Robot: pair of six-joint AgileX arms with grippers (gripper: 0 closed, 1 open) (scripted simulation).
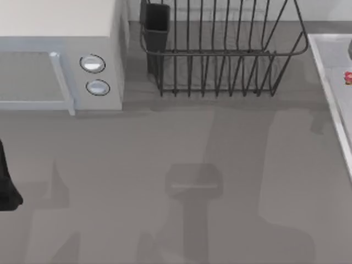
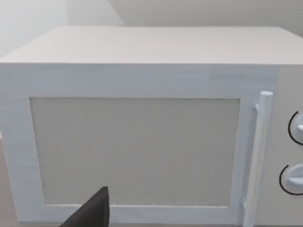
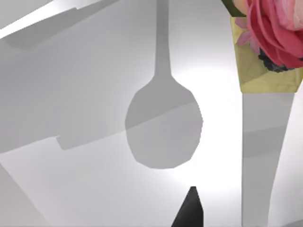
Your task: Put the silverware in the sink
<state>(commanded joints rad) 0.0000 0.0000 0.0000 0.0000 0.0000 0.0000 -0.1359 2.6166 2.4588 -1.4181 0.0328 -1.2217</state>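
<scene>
The sink (image 1: 330, 88) is a pale basin with a raised straight rim at the table's right edge. A small red and pink spot (image 1: 347, 77) lies inside it. In the right wrist view a yellow pot with pink flowers rests on the sink's pale floor (image 3: 71, 94). Beside it is a flat grey spoon shape (image 3: 163, 125); I cannot tell whether that is a spoon or a shadow. A dark part of my right gripper (image 3: 189, 210) hangs just above this floor. My left gripper (image 2: 92, 210) sits parked at the table's left edge (image 1: 6, 181).
A white microwave (image 1: 60, 55) with two round knobs fills the back left, and the left wrist camera faces its door (image 2: 135, 151). A dark wire dish rack (image 1: 220, 49) with a black cup holder (image 1: 157, 22) stands at the back middle. Grey tabletop (image 1: 181, 181) spreads in front.
</scene>
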